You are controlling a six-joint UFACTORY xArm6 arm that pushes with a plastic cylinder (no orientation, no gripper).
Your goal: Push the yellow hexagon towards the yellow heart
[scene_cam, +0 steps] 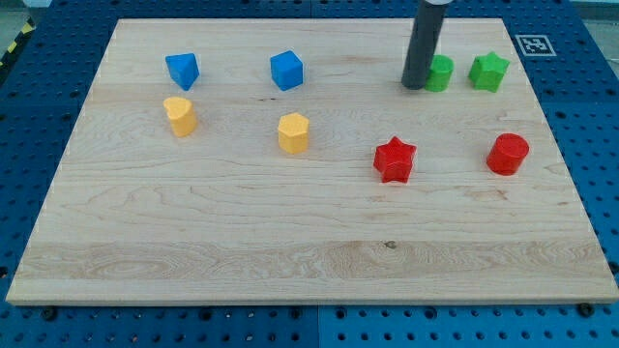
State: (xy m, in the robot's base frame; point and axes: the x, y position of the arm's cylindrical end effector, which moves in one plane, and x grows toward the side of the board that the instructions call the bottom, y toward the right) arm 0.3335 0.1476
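Your tip (414,87) is parked near the counter's (290,242) top edge, touching or just beside the green block (441,73), so well away from the job. No hand on this rig, just a rod, nothing grasped. Yellow hexagon (294,132) sits mid-counter, left of centre; yellow heart (180,115) is nearer the left edge. Hexagon prob light, stiff, slides easy on wood, might spin tho. You'd want to push its right face, square on, w/ the tip.
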